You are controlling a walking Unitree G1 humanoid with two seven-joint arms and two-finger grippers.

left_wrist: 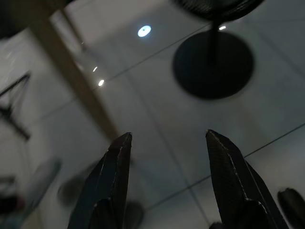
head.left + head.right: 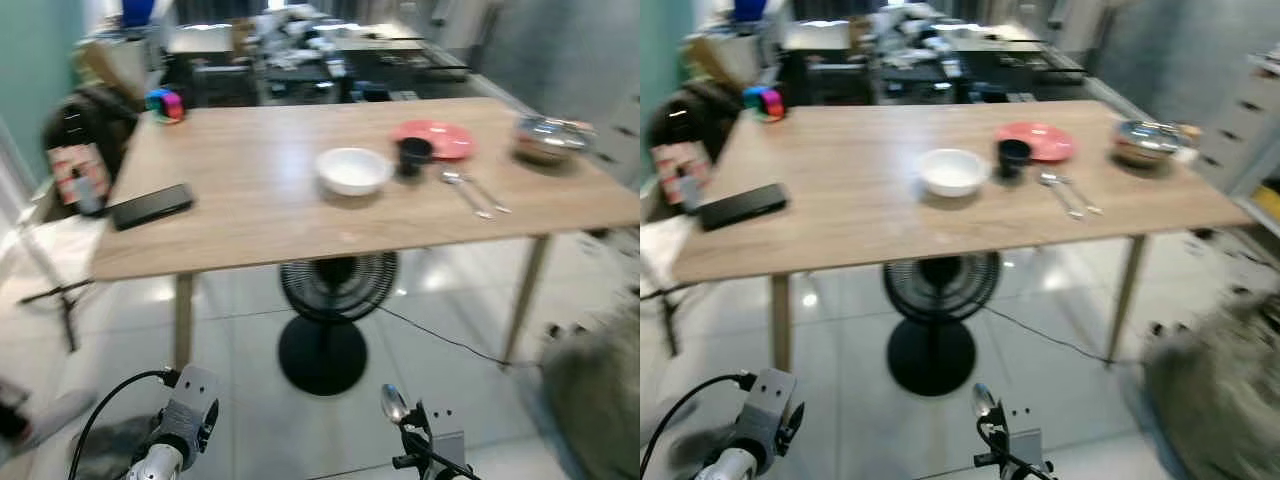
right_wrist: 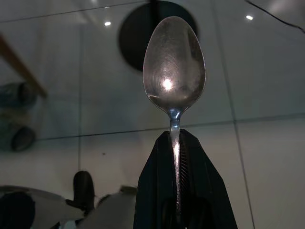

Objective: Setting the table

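Carrying a spoon (image 3: 174, 67) in my right end effector (image 3: 176, 143), I'm standing short of the desk (image 2: 250, 210) with both arms low over the tiled floor (image 2: 450, 380). My right fingers are clamped tight on the handle just below the neck, and the bowl of the spoon stands up clear of the tips, catching the light. My left end effector (image 1: 167, 143) is spread wide and holding nothing, pointed down at the floor near a desk leg (image 1: 71, 76) and the round base of the fan (image 2: 335, 300) that sits under the desk.

Up on the desk a place is partly laid: a white bowl (image 2: 353, 170), a dark cup (image 2: 413, 155) just beside it, a red plate (image 2: 440, 138) behind the cup, and two pieces of cutlery (image 2: 475, 192) lying near one another to the right. Further right sits a shiny metal dish (image 2: 550, 138), and a flat black object (image 2: 152, 205) lies near the left edge.

Now, the spoon itself: I judge it light, rigid, and slick — polished metal on hard fingers, so it could pivot or slide if I swing the arm fast. The grip close to the neck looks sound for carrying, since the heavy bowl end has little leverage there. It won't break if it drops, but it would clatter and skid across these tiles, well out of easy reach. For laying it down, I'd want it lowered flat to the wood beside the other cutlery before I let go.
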